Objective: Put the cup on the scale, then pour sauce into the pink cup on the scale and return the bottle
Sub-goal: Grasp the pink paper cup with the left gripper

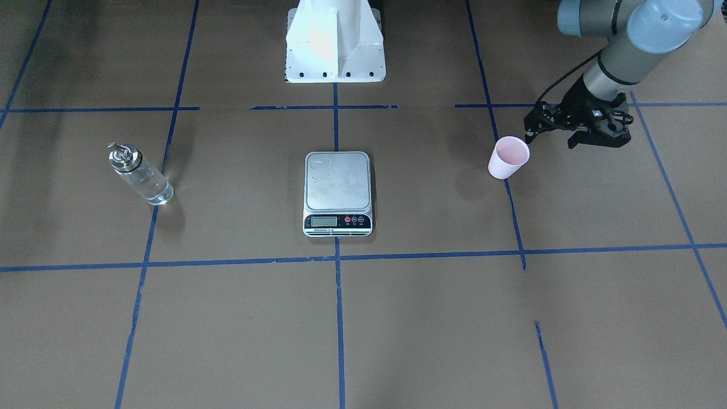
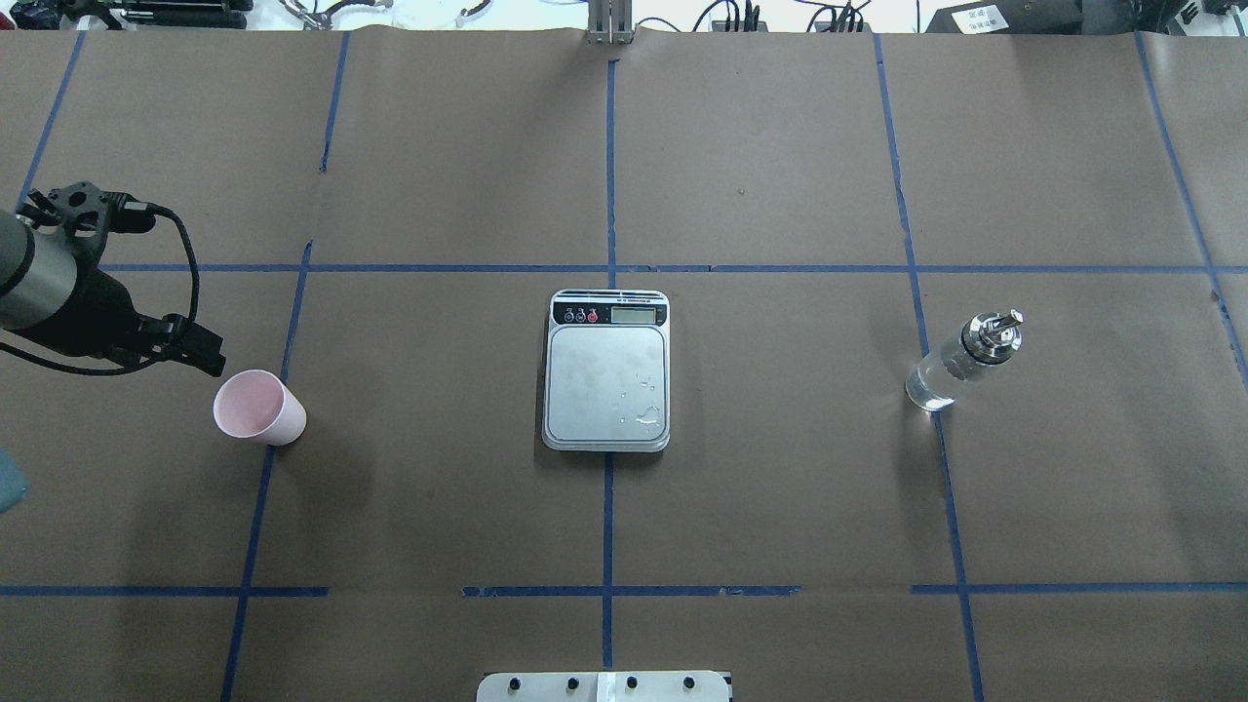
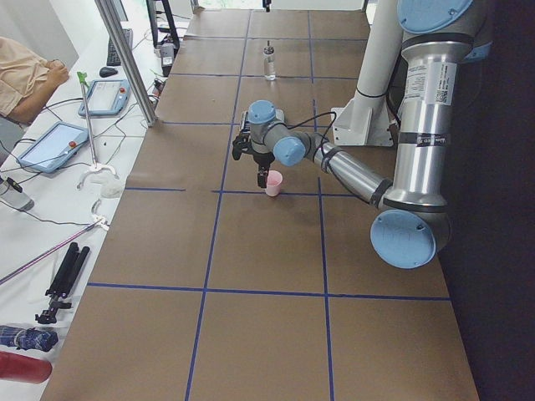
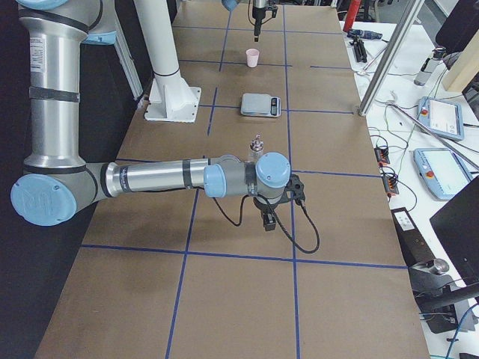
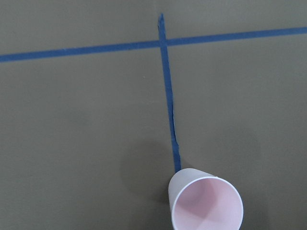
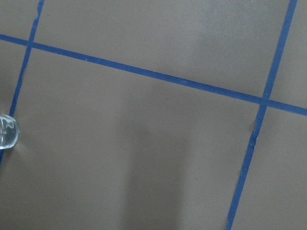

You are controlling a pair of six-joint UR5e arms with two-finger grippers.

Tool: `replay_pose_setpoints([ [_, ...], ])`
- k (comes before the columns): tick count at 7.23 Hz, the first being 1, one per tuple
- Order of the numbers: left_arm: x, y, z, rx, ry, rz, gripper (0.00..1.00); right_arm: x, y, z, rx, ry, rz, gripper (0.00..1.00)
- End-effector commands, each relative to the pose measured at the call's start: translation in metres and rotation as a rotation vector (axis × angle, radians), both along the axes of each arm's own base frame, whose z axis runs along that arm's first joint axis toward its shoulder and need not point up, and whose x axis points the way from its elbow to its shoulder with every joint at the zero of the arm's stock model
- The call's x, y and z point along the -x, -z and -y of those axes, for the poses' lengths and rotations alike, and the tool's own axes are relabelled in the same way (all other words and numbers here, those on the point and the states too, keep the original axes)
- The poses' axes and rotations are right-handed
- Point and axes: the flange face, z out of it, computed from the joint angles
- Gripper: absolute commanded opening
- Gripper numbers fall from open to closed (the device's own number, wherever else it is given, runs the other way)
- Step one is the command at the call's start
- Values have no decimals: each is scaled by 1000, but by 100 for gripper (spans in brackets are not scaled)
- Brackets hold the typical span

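The table (image 2: 780,487) is covered in brown paper marked off by blue tape lines (image 2: 609,175). The scale (image 2: 606,375) lies flat at its middle, over one of those lines. The pink cup (image 2: 255,408) stands upright well off toward the robot's left, the glass bottle (image 2: 960,361) stands upright well off toward its right, and the robot's white base plate (image 1: 335,57) sits at the table's near edge.

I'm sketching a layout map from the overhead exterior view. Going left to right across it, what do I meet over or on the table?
left claw → pink cup → scale → bottle
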Motion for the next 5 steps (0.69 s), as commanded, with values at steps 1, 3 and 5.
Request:
replay_pose_setpoints([
  [1,-25,-22,10,31,-8,37,94,1,-4,0,9,3,8,100],
  [3,-43,-23,8,38,-37,37,82,2,-6,0,14,4,8,100],
  [5,-53,-27,4,43,-56,42,75,2,-6,0,14,4,8,100],
])
